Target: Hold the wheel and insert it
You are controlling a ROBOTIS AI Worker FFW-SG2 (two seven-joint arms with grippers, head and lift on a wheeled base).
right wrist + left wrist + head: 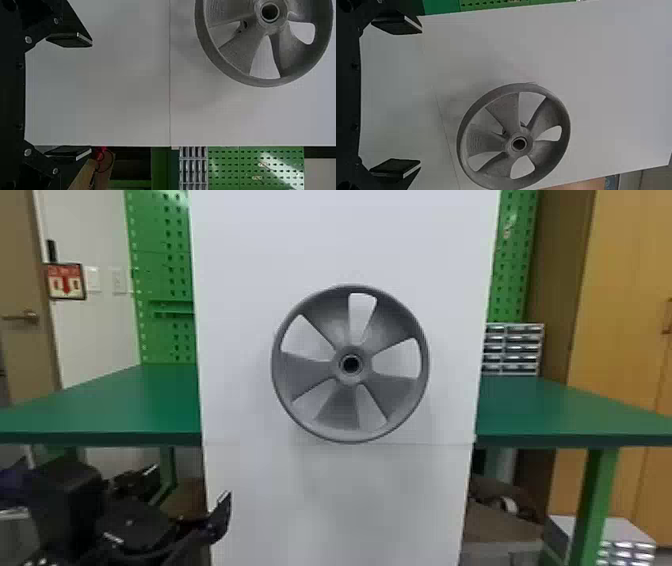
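Wheel point(350, 378) upright; left claw point(420, 95) and right claw point(91, 96) wide, empty.
Mid-frame in the head view, the wheel faces out from the white panel point(240, 315), presumably so its rim can be gripped from both sides; the left claw, lower left, stands clear.

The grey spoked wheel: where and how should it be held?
The grey spoked wheel is probably best held by its rim, left and right, from the front: it faces the robot upright in front of the white panel, its round edge exposed.

The black housing point(12, 99) carries round silver screws point(28, 40)
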